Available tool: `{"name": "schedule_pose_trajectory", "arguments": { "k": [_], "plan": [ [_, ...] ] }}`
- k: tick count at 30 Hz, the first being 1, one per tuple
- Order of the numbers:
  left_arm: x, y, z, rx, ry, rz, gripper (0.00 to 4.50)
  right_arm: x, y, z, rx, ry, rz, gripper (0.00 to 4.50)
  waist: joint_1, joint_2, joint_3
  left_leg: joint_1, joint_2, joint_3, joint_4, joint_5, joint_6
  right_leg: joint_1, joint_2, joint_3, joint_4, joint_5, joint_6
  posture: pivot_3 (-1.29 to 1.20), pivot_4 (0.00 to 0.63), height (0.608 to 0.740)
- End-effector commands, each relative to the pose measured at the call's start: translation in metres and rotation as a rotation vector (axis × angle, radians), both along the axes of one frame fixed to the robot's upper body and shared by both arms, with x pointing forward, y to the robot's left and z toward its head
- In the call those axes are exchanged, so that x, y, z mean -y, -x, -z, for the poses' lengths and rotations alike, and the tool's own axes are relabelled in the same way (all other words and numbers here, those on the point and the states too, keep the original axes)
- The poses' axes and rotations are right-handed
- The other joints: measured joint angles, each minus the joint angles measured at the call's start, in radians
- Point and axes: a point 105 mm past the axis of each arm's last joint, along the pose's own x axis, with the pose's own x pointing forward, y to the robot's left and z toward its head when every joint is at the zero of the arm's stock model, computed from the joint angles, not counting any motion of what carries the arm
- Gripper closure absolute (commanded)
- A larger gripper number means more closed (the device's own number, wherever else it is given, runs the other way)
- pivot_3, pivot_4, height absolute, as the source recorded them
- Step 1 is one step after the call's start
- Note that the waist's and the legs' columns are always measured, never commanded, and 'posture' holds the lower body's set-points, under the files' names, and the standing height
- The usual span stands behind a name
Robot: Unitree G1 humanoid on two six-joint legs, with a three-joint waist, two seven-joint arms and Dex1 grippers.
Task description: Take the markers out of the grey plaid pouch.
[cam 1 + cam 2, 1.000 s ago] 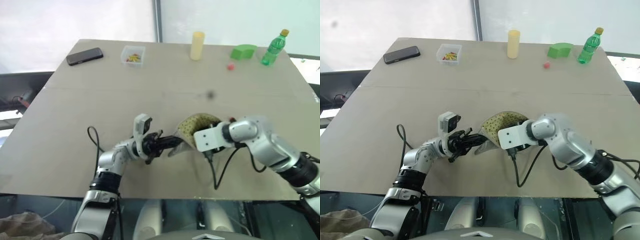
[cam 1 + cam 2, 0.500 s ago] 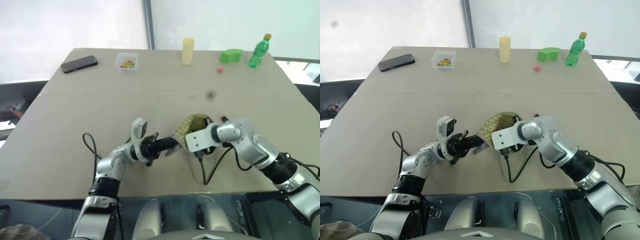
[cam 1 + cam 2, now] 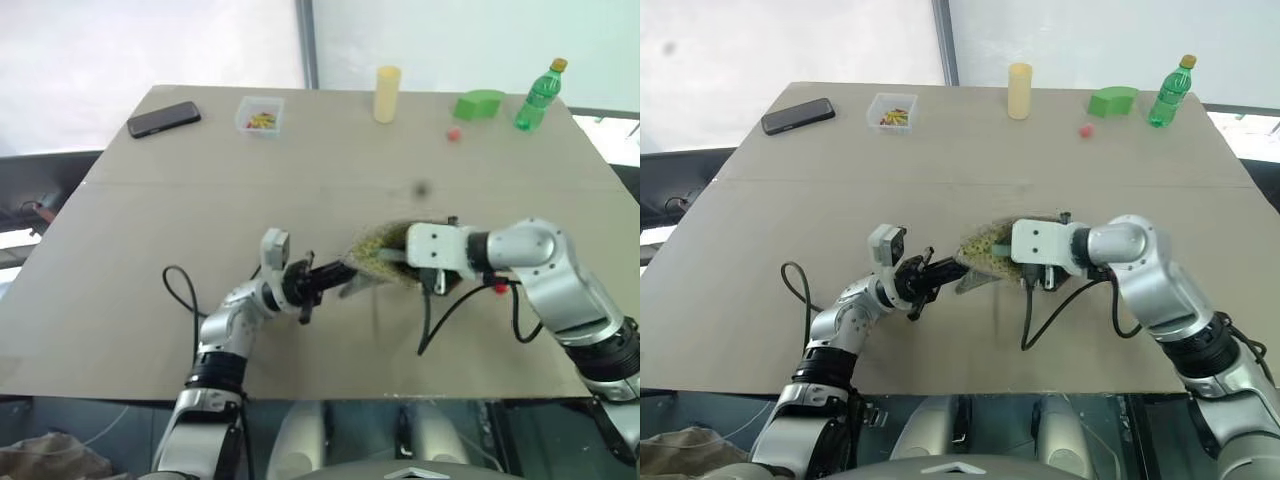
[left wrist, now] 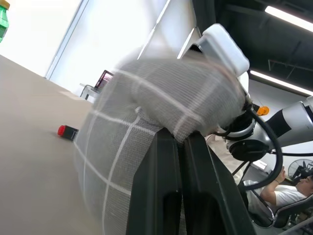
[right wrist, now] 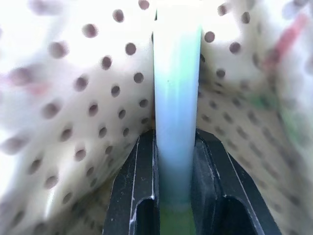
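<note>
Pinching the grey plaid pouch (image 3: 372,262) just above the surface (image 3: 300,180) with our left hand (image 3: 330,280), our right hand (image 5: 173,196) inside it clamps a pale green marker (image 5: 176,98) lying along its fingers, ready for withdrawal.

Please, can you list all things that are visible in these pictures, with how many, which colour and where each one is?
grey plaid pouch: 1, grey check, yellowish dotted lining, held up over the middle of the table between both grippers
marker: 1, pale green-white, inside the pouch
red marker: 1, lying on the table beside the right arm
phone: 1, black, far left corner
small box: 1, clear, colourful bits inside, far edge
cylinder: 1, pale yellow, upright, far edge
green block: 1, far right
bottle: 1, green, upright, far right
small ball: 1, red, near the block
table: 1, beige
person: 1, seated, background
left gripper: shut on the pouch's edge
right gripper: inside the pouch, shut on the pale marker
</note>
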Motion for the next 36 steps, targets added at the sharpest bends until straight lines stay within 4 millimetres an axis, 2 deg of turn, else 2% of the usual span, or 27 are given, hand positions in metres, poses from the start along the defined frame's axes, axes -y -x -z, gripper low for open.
{"name": "schedule_pose_trajectory", "arguments": {
  "k": [1, 6, 9, 11, 13, 15, 17, 19, 23, 28, 31, 33, 34, 36],
  "plan": [
    [-0.014, -0.005, 0.002, 0.016, -0.019, -0.040, 4.50, 0.002, 0.005, -0.022, 0.026, -0.080, -0.004, 4.21, -0.001, 0.001, 0.000, 0.000, 0.001, 0.000, 0.000, 0.000, 0.000, 0.000, 0.001, 0.000, 0.000, -0.001, 0.002, 0.00, 0.150, 0.740],
    [-0.017, -0.009, 0.008, 0.065, -0.084, -0.080, 4.50, -0.005, 0.018, -0.045, -0.058, -0.272, -0.035, 4.21, -0.003, 0.001, 0.002, 0.000, 0.002, -0.001, 0.000, 0.000, 0.000, 0.000, 0.001, 0.000, 0.000, -0.002, 0.004, 0.00, 0.150, 0.740],
    [-0.018, -0.012, 0.011, 0.118, -0.124, -0.125, 4.50, -0.007, 0.024, -0.077, -0.115, -0.533, -0.038, 4.21, -0.003, 0.001, 0.002, 0.000, 0.002, -0.004, 0.000, 0.000, 0.000, 0.000, 0.001, 0.000, 0.000, -0.001, 0.002, 0.00, 0.150, 0.740],
    [-0.019, -0.014, 0.012, 0.153, -0.143, -0.154, 4.50, 0.001, 0.020, -0.098, -0.114, -0.686, 0.008, 4.21, -0.002, 0.002, 0.003, 0.000, 0.002, -0.006, 0.000, 0.000, 0.000, 0.000, 0.001, 0.000, 0.000, 0.000, 0.000, 0.00, 0.150, 0.740],
    [-0.020, -0.015, 0.012, 0.166, -0.147, -0.171, 4.50, 0.008, 0.017, -0.110, -0.120, -0.765, 0.044, 4.21, 0.001, 0.002, 0.004, -0.001, 0.002, -0.006, 0.000, 0.000, 0.000, 0.000, 0.001, 0.000, 0.000, 0.000, 0.000, 0.00, 0.150, 0.740],
    [-0.024, -0.016, 0.009, 0.198, -0.152, -0.223, 4.50, 0.041, 0.001, -0.136, -0.068, -0.888, 0.192, 4.21, 0.001, 0.002, 0.005, -0.001, 0.001, -0.006, 0.000, 0.000, 0.000, 0.000, 0.000, -0.001, -0.001, 0.000, 0.000, 0.00, 0.150, 0.740],
    [-0.030, -0.017, 0.004, 0.227, -0.157, -0.289, 4.50, 0.087, -0.014, -0.145, -0.004, -0.919, 0.416, 4.21, 0.003, 0.002, 0.005, -0.004, 0.000, -0.006, 0.000, 0.000, 0.000, -0.003, -0.002, -0.001, -0.001, 0.000, -0.001, 0.00, 0.150, 0.740],
    [-0.037, -0.015, -0.001, 0.232, -0.149, -0.340, 4.50, 0.126, -0.024, -0.130, 0.012, -0.835, 0.634, 4.21, 0.006, 0.002, 0.005, -0.005, -0.001, -0.006, 0.000, 0.000, 0.000, -0.002, -0.003, -0.001, -0.002, 0.001, -0.001, 0.00, 0.150, 0.740],
    [-0.041, -0.007, -0.001, 0.279, -0.195, -0.399, 4.50, 0.169, -0.036, -0.088, -0.051, -0.678, 0.904, 4.21, -0.001, 0.002, 0.005, -0.014, -0.004, -0.006, 0.000, -0.002, 0.000, -0.007, -0.005, -0.003, -0.008, 0.001, -0.001, 0.00, 0.150, 0.740],
    [-0.041, 0.001, -0.004, 0.337, -0.235, -0.410, 4.50, 0.195, -0.044, -0.021, -0.187, -0.516, 1.045, 4.21, -0.003, 0.003, 0.006, -0.014, -0.002, -0.001, 0.001, -0.002, 0.001, -0.007, -0.002, -0.003, -0.007, 0.002, 0.002, 0.00, 0.150, 0.740],
    [-0.042, -0.002, -0.006, 0.364, -0.256, -0.441, 4.50, 0.199, -0.046, 0.004, -0.242, -0.457, 1.064, 4.21, 0.000, 0.004, 0.007, -0.014, -0.002, -0.002, 0.003, -0.002, 0.001, -0.006, -0.001, -0.004, -0.005, 0.001, 0.000, 0.00, 0.150, 0.740],
    [-0.043, -0.004, -0.007, 0.350, -0.285, -0.448, 4.50, 0.199, -0.045, 0.023, -0.280, -0.400, 1.060, 3.14, 0.000, 0.004, 0.007, -0.014, -0.002, -0.002, 0.004, -0.002, 0.001, -0.006, -0.002, -0.004, -0.005, 0.001, 0.001, 0.00, 0.150, 0.740],
    [-0.043, -0.006, -0.008, 0.346, -0.296, -0.459, 4.50, 0.199, -0.044, 0.030, -0.293, -0.376, 1.056, 2.81, 0.000, 0.004, 0.007, -0.014, -0.002, -0.002, 0.005, -0.002, 0.001, -0.006, -0.002, -0.004, -0.005, 0.001, 0.001, 0.00, 0.150, 0.740],
    [-0.043, -0.007, -0.008, 0.352, -0.313, -0.472, 4.50, 0.200, -0.043, 0.036, -0.301, -0.361, 1.052, 1.75, 0.002, 0.004, 0.007, -0.015, -0.002, -0.003, 0.005, -0.002, 0.001, -0.006, -0.002, -0.004, -0.005, 0.001, 0.001, 0.00, 0.150, 0.740]
  ]
}}
